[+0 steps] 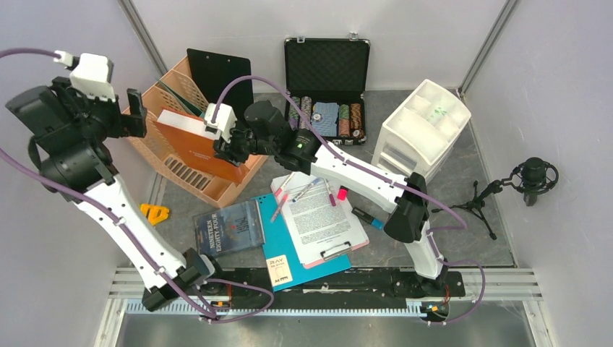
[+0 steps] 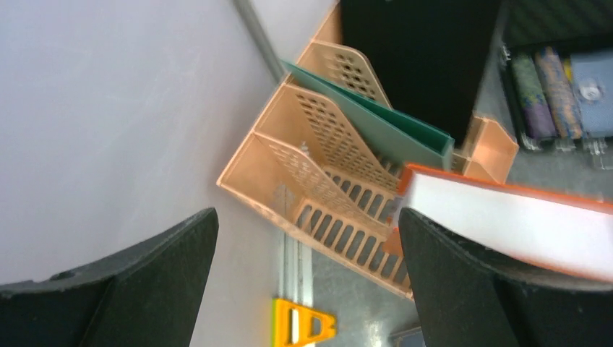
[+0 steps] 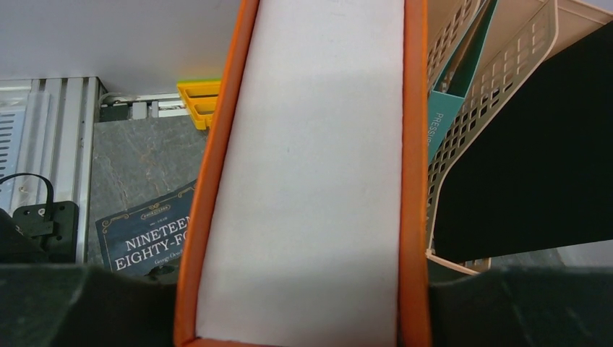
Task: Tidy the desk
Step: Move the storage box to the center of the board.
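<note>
right end effector [image 1: 220,144] pinches the orange book [image 1: 194,139] by its covers, tilted over the peach file rack [image 1: 155,137] at the far left of the table [image 1: 463,181]. stand the book upright, line it up with a free slot near the green folder [image 2: 376,123], then lower it slowly. left end effector [image 2: 307,238] hangs spread wide beside the rack.

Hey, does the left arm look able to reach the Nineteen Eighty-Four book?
Probably yes. The Nineteen Eighty-Four book lies flat and uncovered on the desk near the left arm, whose jaws stand open and empty. The right arm holds the orange book at the file rack, out of the way.
</note>
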Tool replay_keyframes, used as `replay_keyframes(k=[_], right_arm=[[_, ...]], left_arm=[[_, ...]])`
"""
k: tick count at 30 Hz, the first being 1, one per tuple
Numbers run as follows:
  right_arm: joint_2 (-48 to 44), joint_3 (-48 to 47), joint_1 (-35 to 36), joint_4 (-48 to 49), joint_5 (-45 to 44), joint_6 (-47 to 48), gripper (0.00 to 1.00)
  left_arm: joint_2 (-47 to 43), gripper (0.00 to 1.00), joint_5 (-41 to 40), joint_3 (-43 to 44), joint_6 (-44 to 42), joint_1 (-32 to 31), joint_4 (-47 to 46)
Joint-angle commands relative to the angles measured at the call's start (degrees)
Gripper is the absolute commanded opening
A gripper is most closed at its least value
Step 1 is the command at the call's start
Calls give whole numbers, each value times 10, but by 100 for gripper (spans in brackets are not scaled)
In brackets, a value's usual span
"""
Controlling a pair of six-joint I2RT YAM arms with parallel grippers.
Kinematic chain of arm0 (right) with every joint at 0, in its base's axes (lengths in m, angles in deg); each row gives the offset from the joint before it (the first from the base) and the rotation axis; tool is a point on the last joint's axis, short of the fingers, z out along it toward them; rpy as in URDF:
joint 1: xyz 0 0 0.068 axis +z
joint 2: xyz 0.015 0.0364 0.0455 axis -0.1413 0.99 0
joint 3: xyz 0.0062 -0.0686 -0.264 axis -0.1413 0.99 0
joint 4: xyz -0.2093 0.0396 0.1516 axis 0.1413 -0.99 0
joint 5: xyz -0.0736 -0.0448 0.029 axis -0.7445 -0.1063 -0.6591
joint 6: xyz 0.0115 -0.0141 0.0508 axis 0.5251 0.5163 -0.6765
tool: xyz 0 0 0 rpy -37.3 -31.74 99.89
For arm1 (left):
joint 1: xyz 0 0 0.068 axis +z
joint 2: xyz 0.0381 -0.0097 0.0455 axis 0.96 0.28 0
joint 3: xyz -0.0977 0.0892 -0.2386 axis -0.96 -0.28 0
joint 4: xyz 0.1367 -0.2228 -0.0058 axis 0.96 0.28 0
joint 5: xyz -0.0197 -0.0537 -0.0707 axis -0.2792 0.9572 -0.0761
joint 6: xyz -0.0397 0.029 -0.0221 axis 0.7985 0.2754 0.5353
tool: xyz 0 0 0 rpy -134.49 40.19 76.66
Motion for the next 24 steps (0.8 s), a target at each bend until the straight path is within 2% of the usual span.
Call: replay_keyframes(k=[1,3,5,6,9,11,15,18,24], right_arm=[[-16,-15,2,26,7,17,0],[-21,-9,2,24,10,20,0],[-25,-2,2,22,13,20,0],[-28,2,3,21,15,21,0],[-35,15,2,18,19,23,0],[-39,23,2,14,19,25,0],[-51,48,0,14,17,29,0],[-61,67,-8,13,19,28,0],[-91,122,-29,36,45,28,0]], left_arm=[[79,100,170,158,-238,2,245],[123,100,209,251,-363,1,359],[144,100,217,292,-392,-9,390],[141,100,209,287,-423,-23,390],[105,100,130,217,-510,-127,390],[95,100,125,200,-502,-179,390],[94,100,138,199,-483,-231,389],[84,100,133,184,-484,-247,390],[20,100,155,58,-576,-261,389]])
